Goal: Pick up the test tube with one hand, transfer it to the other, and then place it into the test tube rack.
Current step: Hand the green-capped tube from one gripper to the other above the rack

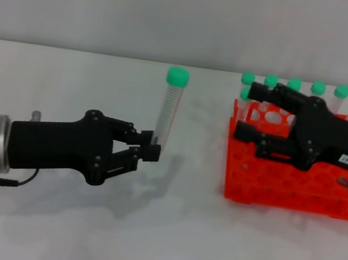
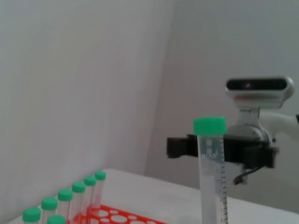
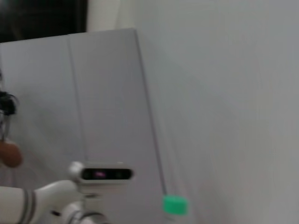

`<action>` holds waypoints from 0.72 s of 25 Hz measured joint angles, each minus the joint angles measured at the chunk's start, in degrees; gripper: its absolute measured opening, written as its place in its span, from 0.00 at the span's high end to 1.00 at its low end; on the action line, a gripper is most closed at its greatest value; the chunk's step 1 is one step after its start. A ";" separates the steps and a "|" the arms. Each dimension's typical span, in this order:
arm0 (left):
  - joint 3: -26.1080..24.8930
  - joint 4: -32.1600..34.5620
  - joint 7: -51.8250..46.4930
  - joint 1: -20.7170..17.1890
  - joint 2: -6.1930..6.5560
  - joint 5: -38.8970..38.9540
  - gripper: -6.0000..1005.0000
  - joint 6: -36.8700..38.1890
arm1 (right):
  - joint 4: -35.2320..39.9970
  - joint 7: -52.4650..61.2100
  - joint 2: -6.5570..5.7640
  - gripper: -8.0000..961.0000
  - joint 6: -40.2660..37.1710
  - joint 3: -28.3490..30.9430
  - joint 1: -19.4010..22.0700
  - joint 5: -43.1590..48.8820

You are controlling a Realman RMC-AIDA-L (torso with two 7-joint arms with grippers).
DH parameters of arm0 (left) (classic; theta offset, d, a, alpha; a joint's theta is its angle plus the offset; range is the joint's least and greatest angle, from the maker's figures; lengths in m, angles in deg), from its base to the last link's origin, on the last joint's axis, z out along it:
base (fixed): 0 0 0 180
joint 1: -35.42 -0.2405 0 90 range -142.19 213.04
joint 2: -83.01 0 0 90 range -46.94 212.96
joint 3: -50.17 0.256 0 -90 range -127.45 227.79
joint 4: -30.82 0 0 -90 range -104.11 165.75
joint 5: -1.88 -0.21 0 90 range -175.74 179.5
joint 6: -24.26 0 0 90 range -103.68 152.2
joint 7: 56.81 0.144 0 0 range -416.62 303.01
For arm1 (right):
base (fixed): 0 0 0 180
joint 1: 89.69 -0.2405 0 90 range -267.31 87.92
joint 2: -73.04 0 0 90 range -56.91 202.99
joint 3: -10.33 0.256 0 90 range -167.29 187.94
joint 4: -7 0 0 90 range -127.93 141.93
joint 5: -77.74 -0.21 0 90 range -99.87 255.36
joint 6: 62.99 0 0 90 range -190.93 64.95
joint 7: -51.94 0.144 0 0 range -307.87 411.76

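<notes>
- Toward the left edge of the worktop, the left gripper (image 1: 149,148) reached in from that side, its claw pinching the tube (image 1: 167,113) near its lower end.
- The tube stood nearly upright, green cap on top, lifted clear of the table (image 1: 83,233) around the middle; in the left wrist view it rose in front (image 2: 211,172).
- Near the right edge, the right gripper (image 1: 255,124) hung over the rack (image 1: 282,183), well apart from the tube; I couldn't tell how its claw stood.
- Other tubes (image 1: 317,89) lined the rack's far row.
- I judged pickup done and handover pending: the right gripper would need to cross over and grip the tube's free upper part.
</notes>
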 joint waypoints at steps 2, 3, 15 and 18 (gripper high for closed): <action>0.10 -0.04 0.03 0.51 -0.06 -0.75 0.81 -0.32 | -0.01 0.38 0.31 0.09 -1.17 -0.35 -0.22 0.16; 0.21 -0.08 0.05 0.91 -0.13 -1.19 0.81 -0.45 | -0.02 0.70 0.50 0.09 -1.51 -0.66 -0.33 0.28; 4.71 -3.09 0.71 3.59 -0.21 -2.41 0.81 -2.08 | -0.07 2.25 2.68 0.09 -0.51 -1.35 -1.15 3.09; 5.45 -3.11 0.72 3.62 -0.26 -2.35 0.81 -2.46 | -0.07 2.25 2.97 0.09 -0.23 -1.35 -1.19 3.11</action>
